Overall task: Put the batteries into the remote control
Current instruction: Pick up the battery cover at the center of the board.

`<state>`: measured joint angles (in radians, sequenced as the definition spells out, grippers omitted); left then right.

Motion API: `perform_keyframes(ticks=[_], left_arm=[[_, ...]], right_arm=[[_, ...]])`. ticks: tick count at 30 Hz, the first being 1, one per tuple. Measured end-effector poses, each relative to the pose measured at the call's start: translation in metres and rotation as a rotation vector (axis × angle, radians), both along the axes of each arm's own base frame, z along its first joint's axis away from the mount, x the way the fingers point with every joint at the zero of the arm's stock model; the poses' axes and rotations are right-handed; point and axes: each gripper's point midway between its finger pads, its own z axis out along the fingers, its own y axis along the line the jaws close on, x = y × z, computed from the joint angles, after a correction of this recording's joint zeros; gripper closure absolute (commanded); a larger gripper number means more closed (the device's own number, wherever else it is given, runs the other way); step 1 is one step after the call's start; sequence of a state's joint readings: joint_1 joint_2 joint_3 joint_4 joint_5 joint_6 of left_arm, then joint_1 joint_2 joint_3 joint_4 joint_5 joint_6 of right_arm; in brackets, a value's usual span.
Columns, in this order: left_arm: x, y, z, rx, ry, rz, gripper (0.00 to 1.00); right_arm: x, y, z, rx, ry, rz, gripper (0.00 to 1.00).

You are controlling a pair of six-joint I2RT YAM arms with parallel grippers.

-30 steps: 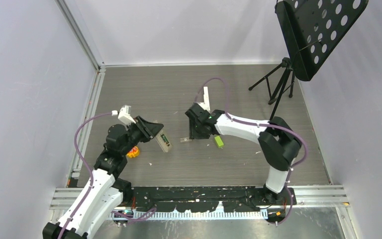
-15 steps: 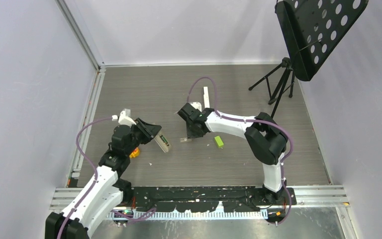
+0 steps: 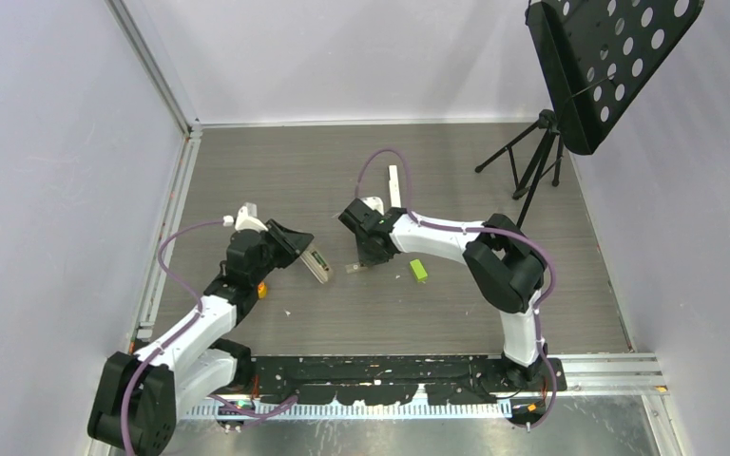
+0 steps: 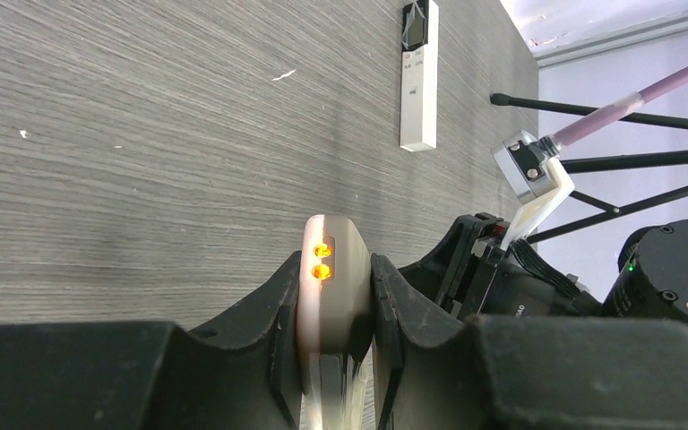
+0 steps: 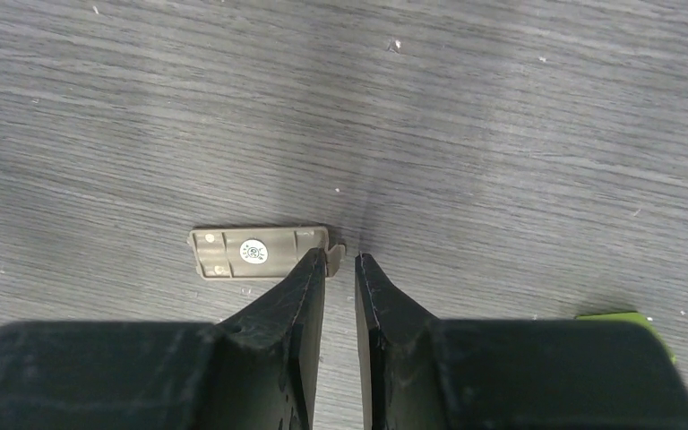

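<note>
In the top view, the right gripper (image 3: 366, 256) has been drawn slightly leftward over the last second and is now poised over the battery cover (image 3: 355, 269) at centre. The left gripper (image 3: 302, 256) has been shifted a little, with the remote control (image 3: 316, 268) kept left of centre. The green block (image 3: 419, 271) is unmoved. No batteries can be made out on the counter (image 3: 295, 171), and the compartment's contents are too small to tell, so loading is judged unfinished.

In the left wrist view, the left gripper (image 4: 334, 269) is clenched on the remote control (image 4: 322, 246). A white remote (image 4: 418, 76) lies at the top.

In the right wrist view, the right gripper (image 5: 340, 260) is nearly closed, with nothing seen inside, just beside the detached battery cover (image 5: 260, 253).
</note>
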<state>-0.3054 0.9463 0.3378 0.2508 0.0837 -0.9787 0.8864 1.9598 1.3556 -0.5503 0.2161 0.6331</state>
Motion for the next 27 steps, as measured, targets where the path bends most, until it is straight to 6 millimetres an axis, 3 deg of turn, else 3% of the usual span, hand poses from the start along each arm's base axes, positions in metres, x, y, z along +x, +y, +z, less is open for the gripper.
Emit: perform_keyframes(ticks=[5, 10, 16, 22, 27], left_arm=[[0.005, -0.002, -0.002, -0.002, -0.002, 0.000, 1.00], [0.006, -0.004, -0.007, -0.004, 0.008, -0.012, 1.00], [0.009, -0.014, -0.013, -0.017, 0.024, -0.058, 1.00], [0.021, -0.035, -0.022, -0.007, 0.045, -0.123, 1.00], [0.025, -0.076, -0.036, 0.029, 0.055, -0.196, 1.00]], right_arm=[[0.002, 0.001, -0.003, -0.009, -0.008, 0.019, 0.78], [0.008, 0.001, -0.002, -0.018, -0.042, 0.044, 0.99], [0.018, -0.005, -0.002, -0.051, -0.106, 0.038, 1.00], [0.009, -0.042, 0.001, -0.114, -0.131, -0.035, 1.00], [0.005, -0.072, 0.013, -0.129, -0.141, -0.125, 1.00]])
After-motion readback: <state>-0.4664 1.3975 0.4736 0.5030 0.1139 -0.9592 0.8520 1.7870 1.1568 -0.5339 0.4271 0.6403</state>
